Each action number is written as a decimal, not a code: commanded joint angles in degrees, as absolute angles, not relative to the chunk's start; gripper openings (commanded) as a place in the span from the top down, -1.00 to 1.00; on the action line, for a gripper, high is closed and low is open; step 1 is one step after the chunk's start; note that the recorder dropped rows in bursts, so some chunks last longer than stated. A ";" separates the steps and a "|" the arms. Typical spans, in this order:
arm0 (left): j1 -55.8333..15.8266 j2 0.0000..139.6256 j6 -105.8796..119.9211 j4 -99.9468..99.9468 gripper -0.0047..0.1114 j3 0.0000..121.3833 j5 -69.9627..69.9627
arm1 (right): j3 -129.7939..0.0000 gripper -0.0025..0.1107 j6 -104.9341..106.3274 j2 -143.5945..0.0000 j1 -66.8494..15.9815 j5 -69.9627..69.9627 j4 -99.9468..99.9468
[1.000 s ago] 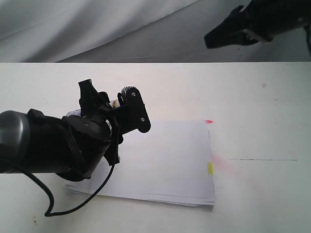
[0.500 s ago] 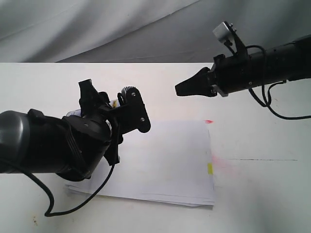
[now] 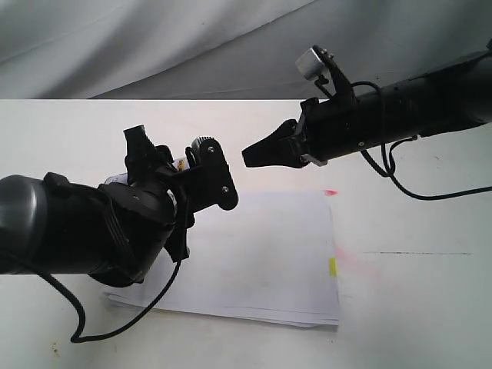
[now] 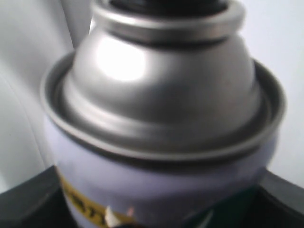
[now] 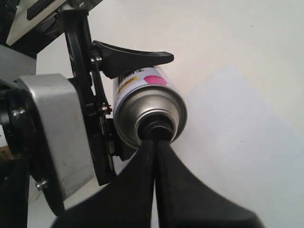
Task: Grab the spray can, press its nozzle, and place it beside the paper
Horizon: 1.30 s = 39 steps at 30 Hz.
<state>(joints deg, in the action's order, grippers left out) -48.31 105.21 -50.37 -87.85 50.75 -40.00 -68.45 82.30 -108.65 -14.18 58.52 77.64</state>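
Note:
My left gripper (image 3: 181, 159) is shut on the spray can (image 3: 187, 163) and holds it off the table, above the left part of the paper (image 3: 269, 254). In the exterior view the black fingers hide most of the can. The left wrist view is filled by the can's silver dome (image 4: 161, 85), with the black nozzle (image 4: 166, 4) at the frame edge. My right gripper (image 3: 247, 156) is shut and points its tip at the can's top. In the right wrist view its tips (image 5: 154, 142) line up with the nozzle (image 5: 154, 128). The exterior view shows a small gap between tip and can.
The paper has a yellow tab (image 3: 332, 267) and a pink tab (image 3: 330, 192) on its right edge. The white table (image 3: 415, 307) carries faint pink stains to the right of the paper. A grey cloth backdrop (image 3: 154, 46) hangs behind the table.
The right arm has come in from the upper right and moved left and down, bringing its shut tip close to the can's top. The left arm and the can have not moved.

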 commanded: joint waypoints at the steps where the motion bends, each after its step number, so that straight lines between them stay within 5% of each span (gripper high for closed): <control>1: -48.65 104.23 -50.87 -89.40 0.92 50.88 -42.02 | -69.61 0.96 84.13 -110.40 -14.24 57.85 77.70; 39: -48.65 104.23 -50.99 -89.40 0.92 50.88 -42.02 | -73.44 0.96 87.36 -116.57 -18.77 60.50 81.00</control>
<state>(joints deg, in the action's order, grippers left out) -48.31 105.21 -50.37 -86.95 50.42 -41.92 -73.11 86.78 -116.12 -18.26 60.85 80.29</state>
